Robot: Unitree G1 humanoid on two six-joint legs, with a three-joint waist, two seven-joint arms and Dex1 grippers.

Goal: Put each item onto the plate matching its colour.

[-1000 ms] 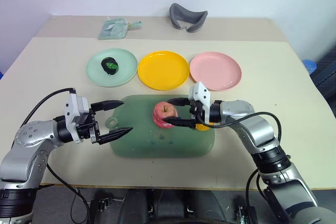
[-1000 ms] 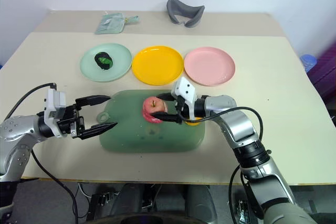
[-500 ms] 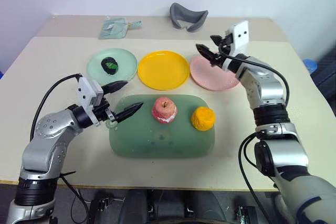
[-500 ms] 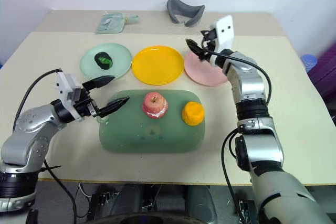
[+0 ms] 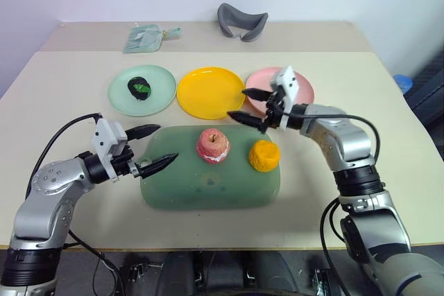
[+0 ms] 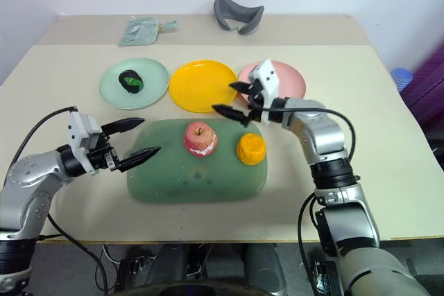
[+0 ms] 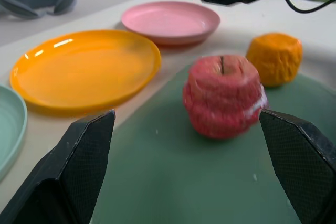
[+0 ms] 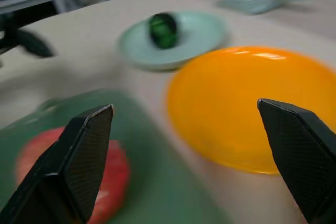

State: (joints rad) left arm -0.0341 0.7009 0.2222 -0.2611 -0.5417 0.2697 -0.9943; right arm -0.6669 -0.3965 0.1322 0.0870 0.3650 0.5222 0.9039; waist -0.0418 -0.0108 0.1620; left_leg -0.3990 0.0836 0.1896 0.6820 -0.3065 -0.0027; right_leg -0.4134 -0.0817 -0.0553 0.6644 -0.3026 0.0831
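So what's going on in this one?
A robot is sorting toy foods onto matching plates. The dark green item already sits on the mint plate. The apple and orange fruit wait on the green mat. Both grippers, left and right, are open and empty.

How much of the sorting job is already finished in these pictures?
Done: the dark green-black toy lump lies on the mint green round plate. In hand: nothing; both end effectors are open and empty. Left: the red-pink toy apple and the orange lumpy toy fruit sit on the big green mat; the pink round plate and yellow round plate are empty.
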